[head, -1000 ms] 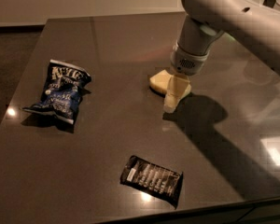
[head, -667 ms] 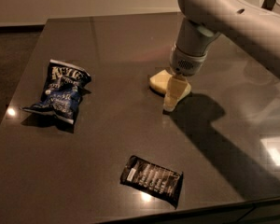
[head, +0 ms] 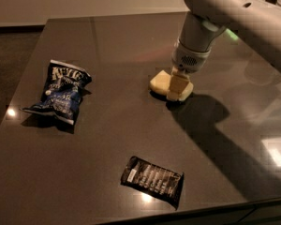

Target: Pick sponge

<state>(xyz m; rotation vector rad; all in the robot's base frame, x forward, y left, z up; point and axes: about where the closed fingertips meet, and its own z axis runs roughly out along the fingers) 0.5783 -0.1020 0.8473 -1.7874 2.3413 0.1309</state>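
Observation:
The sponge, a pale yellow foam block, lies on the dark table right of centre. My gripper comes down from the upper right on the white arm and stands right at the sponge, covering its middle. Part of the sponge shows to the left of the gripper and a little to its right. The sponge rests on the table.
A blue chip bag lies at the left of the table. A black snack wrapper lies near the front edge. The arm's shadow falls across the right side of the table. The table's front edge runs along the bottom right.
The gripper has stayed in place at the sponge and has partly closed. The sponge, the bag and the wrapper have not moved.

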